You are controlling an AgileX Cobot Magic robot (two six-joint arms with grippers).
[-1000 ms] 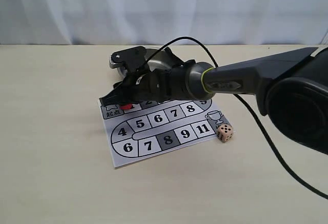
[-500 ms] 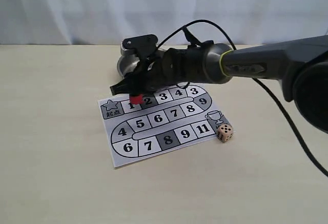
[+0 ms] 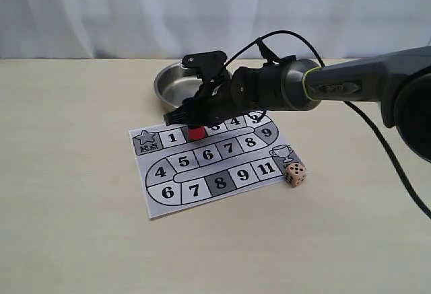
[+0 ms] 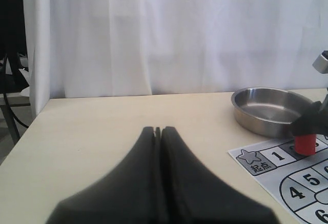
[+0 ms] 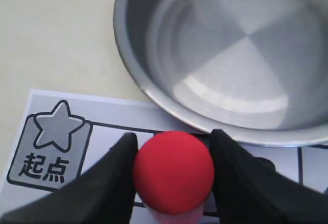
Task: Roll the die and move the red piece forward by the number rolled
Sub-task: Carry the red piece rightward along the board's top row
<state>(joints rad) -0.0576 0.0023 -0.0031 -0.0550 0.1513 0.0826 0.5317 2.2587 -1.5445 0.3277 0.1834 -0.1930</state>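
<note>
In the exterior view my right gripper (image 3: pixel 194 123) reaches across the board (image 3: pixel 156 208) and clamps the red piece (image 3: pixel 196 133) upright over the square just after 1, while the die (image 3: pixel 294 173) lies off the board's corner, near the trophy. The left wrist view shows my left gripper (image 4: pixel 159 133) pressed together on nothing, well apart from the play. In the right wrist view both fingers (image 5: pixel 114 179) pinch the piece's round sides beside the steel bowl (image 5: pixel 133 75); I judge it light, rigid and smooth, so I'd grip mid-height to avoid tipping.
</note>
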